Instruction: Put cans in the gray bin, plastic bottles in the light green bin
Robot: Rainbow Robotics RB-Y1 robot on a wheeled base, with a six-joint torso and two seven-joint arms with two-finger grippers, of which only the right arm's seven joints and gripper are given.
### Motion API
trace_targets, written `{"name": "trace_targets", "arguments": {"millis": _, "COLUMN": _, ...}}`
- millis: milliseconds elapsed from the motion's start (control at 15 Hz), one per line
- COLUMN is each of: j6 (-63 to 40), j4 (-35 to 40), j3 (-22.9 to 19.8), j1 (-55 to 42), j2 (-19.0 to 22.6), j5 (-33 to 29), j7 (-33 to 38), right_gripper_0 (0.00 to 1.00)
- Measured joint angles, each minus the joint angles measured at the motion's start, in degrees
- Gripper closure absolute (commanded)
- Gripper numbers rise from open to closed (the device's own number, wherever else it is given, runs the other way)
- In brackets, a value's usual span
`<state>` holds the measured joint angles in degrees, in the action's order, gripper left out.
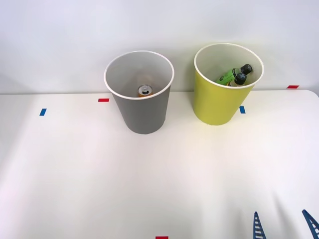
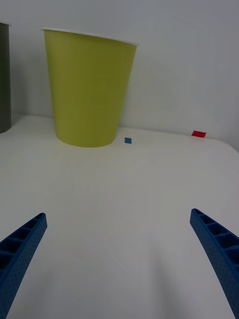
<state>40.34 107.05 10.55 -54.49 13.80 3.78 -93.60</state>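
The gray bin (image 1: 141, 112) stands at the back middle of the table, and a can (image 1: 144, 90) with a silver top rests upright at its bottom. To its right stands the light green bin (image 1: 217, 102), also seen from the side as the light green bin (image 2: 88, 89). Two black-capped plastic bottles lie inside it: a bright green one (image 1: 229, 76) and a darker one (image 1: 239, 78) beside it. My right gripper (image 1: 283, 225) is low at the front right of the table, open and holding nothing. Its blue fingers (image 2: 22, 246) are spread wide in the wrist view.
Small red tape marks (image 1: 103, 100) and blue tape marks (image 1: 43, 112) dot the white table (image 1: 99, 174). A white wall rises just behind the bins. The gray bin's edge (image 2: 4, 79) shows beside the green one in the wrist view.
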Motion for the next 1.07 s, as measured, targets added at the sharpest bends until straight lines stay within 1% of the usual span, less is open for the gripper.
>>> {"name": "trace_targets", "arguments": {"millis": 1067, "j6": 0.0, "j4": 0.0, "j3": 0.0, "j1": 0.0, "j2": 0.0, "j5": 0.0, "j7": 0.0, "right_gripper_0": 0.00}}
